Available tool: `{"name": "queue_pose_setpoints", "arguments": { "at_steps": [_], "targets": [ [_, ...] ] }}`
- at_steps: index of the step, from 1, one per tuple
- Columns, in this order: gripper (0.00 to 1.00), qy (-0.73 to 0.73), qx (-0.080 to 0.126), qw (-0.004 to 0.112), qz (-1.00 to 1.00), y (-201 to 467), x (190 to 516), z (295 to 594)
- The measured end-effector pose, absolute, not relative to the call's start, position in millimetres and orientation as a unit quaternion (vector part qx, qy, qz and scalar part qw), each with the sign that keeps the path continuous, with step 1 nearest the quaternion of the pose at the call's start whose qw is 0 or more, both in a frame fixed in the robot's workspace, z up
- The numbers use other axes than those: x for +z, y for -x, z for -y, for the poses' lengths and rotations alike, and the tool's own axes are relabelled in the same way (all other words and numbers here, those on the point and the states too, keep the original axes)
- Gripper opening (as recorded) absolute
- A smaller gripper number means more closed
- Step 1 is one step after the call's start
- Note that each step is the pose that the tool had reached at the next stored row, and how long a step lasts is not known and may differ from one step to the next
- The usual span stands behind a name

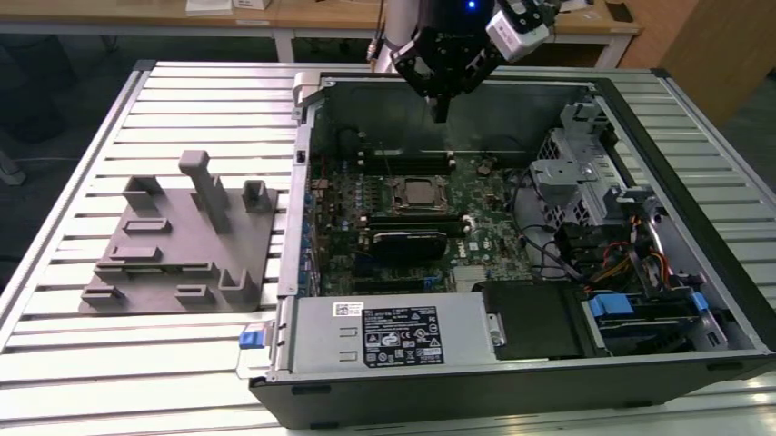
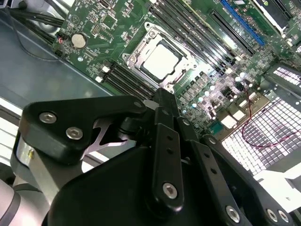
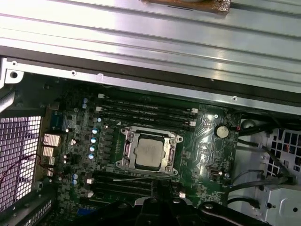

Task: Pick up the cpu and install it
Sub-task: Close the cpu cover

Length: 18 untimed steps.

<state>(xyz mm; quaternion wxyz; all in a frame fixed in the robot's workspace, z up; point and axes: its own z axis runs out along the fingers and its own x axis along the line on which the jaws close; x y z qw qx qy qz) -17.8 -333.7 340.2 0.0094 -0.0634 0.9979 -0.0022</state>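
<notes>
A white label (image 1: pixel 402 338) with small black print and little signs is stuck on the grey metal power box (image 1: pixel 363 313). The box sits in the near side of the open black computer case (image 1: pixel 510 392). The print is too small to read.

The cpu (image 1: pixel 421 191) is a small flat square chip with a silvery-grey metal top. It lies flat on the green circuit board (image 1: pixel 492 218) in the middle of the case, with its metal top facing up. It is square, so no side is longer than another. In both wrist views the cpu (image 2: pixel 162 62) (image 3: pixel 148 154) sits inside the square silvery metal socket frame (image 3: pixel 123 153), and its edges run in line with the frame.

The black robot hand (image 1: pixel 439 113) hangs in the air over the far part of the case. It is pinched closed and holds nothing. The cpu lies lower than the hand and well apart from it. In the second wrist view the cpu shows just past the tip of the hand (image 2: pixel 162 96).

The case stands on a ribbed silvery metal bench (image 1: pixel 182 100). A grey plastic block stand (image 1: pixel 182 245) rests on the bench at the exterior view's left of the case.
</notes>
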Motion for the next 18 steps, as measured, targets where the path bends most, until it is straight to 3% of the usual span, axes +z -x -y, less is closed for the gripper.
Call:
{"name": "queue_pose_setpoints", "arguments": {
  "at_steps": [18],
  "targets": [
    [0.11, 0.063, -0.002, 0.009, -0.998, 17.8, 333.3, 333.7]
  ]
}}
